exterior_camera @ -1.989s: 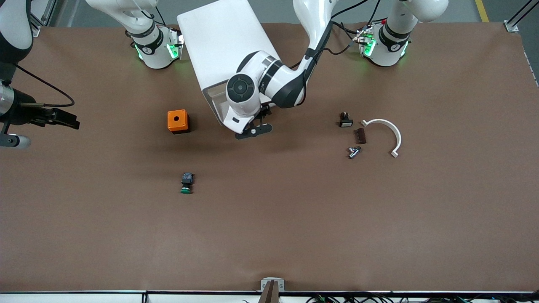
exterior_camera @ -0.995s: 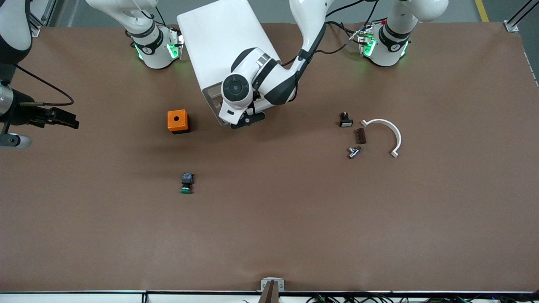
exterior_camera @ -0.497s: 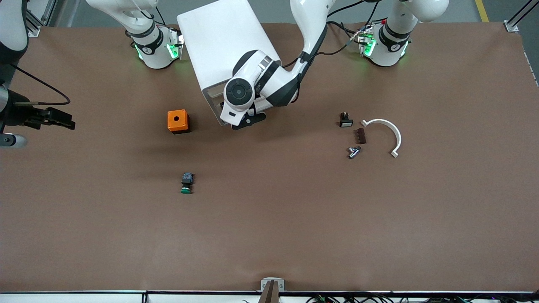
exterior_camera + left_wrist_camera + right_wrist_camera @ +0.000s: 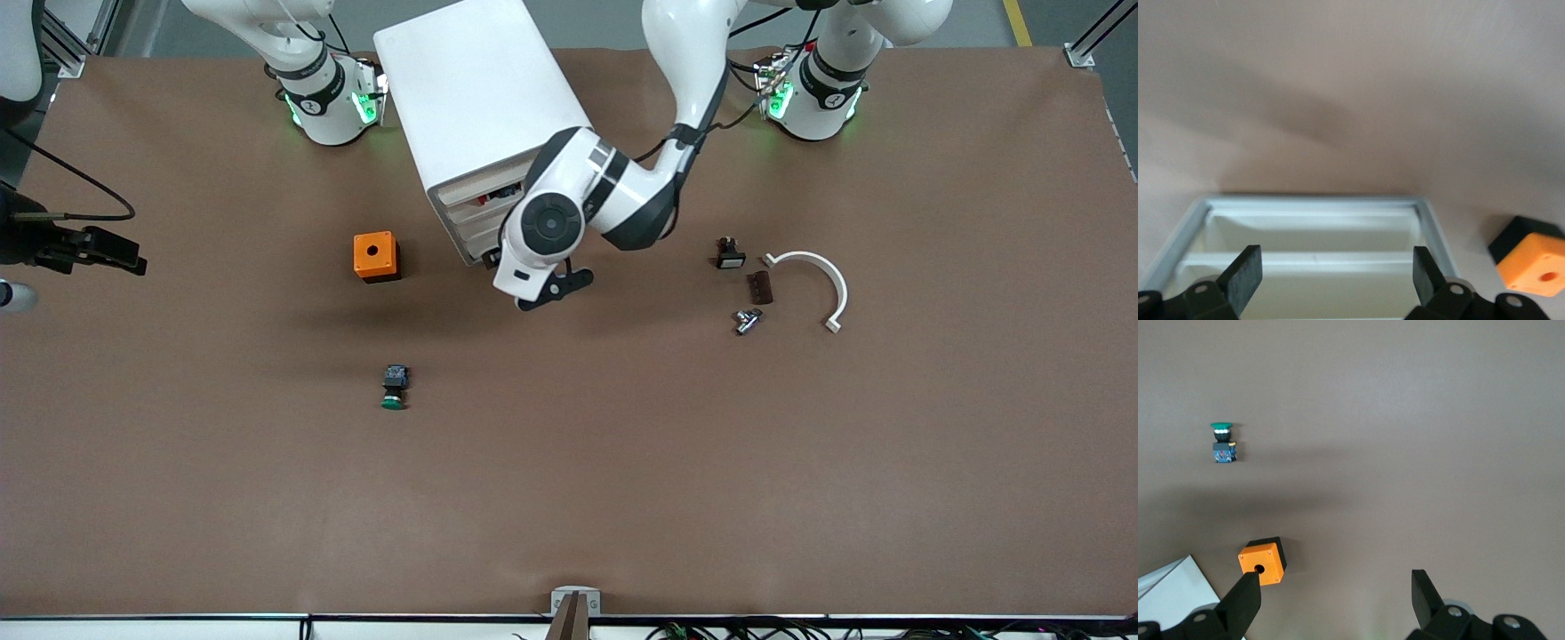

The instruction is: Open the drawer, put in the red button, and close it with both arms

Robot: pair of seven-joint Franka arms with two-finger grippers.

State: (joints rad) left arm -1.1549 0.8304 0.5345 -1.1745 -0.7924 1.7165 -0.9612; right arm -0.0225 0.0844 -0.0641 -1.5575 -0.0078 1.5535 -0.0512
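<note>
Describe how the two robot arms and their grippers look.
Both arms are glossy white with rounded links, black joint bands and green lights glowing at their bases. Black cables trail along the left arm and loop by the right gripper. The left arm's wrist has a round dark grey cap. The left gripper has flat black fingers on black mounts with silver screws; so does the right.

Brown matte table under even light, grey floor above.

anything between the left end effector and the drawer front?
Nothing visible. The left end effector, open, hangs over the table in front of the cabinet, facing the drawer with nothing in the gap. The orange box sits aside, toward the right arm's end. The right end effector waits open over that end.
</note>
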